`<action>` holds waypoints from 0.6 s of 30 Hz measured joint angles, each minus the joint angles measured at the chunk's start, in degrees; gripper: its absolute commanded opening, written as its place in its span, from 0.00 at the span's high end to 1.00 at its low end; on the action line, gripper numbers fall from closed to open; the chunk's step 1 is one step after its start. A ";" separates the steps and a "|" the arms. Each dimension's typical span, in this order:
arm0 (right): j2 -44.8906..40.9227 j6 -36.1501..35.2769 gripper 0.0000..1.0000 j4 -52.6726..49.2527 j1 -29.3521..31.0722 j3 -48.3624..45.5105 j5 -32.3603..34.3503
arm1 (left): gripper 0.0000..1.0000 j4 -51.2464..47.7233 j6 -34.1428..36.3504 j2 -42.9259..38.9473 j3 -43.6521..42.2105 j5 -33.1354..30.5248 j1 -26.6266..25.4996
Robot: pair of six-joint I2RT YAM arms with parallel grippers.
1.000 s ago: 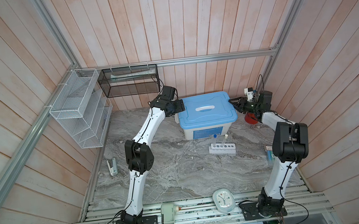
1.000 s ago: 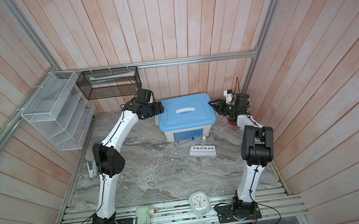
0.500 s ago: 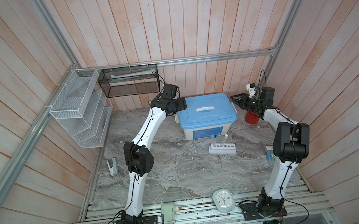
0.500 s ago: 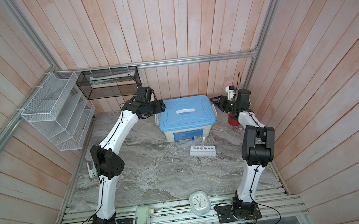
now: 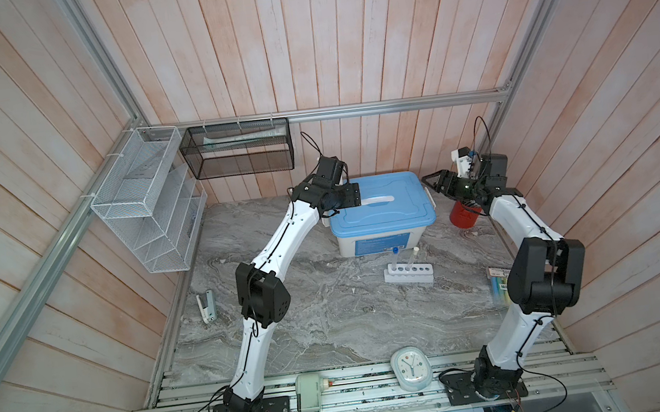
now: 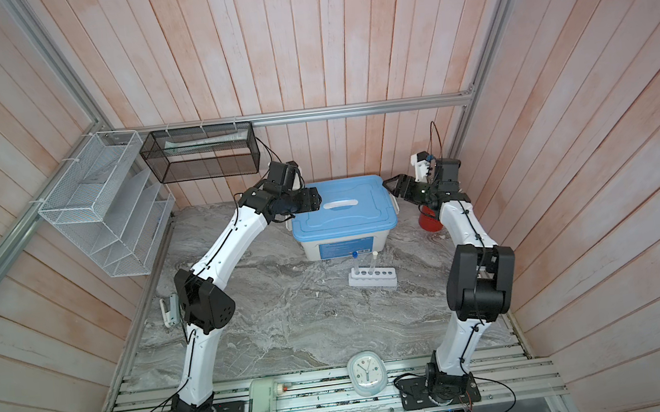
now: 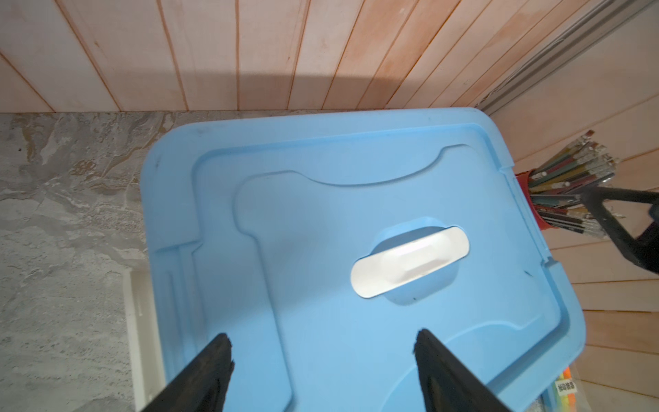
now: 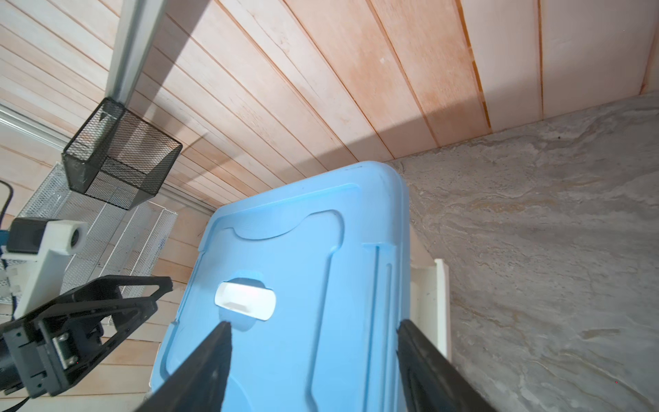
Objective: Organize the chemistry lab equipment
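"Where were the test tubes found?"

"The blue-capped tube (image 5: pixel 396 257) and the white-capped tube (image 5: pixel 413 258) were stood in the white rack (image 5: pixel 409 274). The blue one was put in an end hole. The rack was set on the desk (image 5: pixel 331 311), just in front of the blue-lidded box (image 5: pixel 383 214)."

"How should they be picked up?"

"They were judged to be thin, light, smooth and easy to break. A soft hold just under the cap was thought best. The rack was judged to be stiff and light, so it could be held across its short sides."

"And the tools?"

"Both were seen spread wide, with nothing held. The left tool (image 7: pixel 322 340) was held over one end of the lid and the right tool (image 8: pixel 313 326) beside the other end. Both were kept well apart from the rack. The white handle (image 7: pixel 410 265) was not touched."
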 measured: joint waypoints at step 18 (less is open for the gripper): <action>-5.51 -2.01 0.02 2.34 0.07 -12.41 3.98 | 0.18 6.45 0.96 -0.74 -7.13 1.29 -2.16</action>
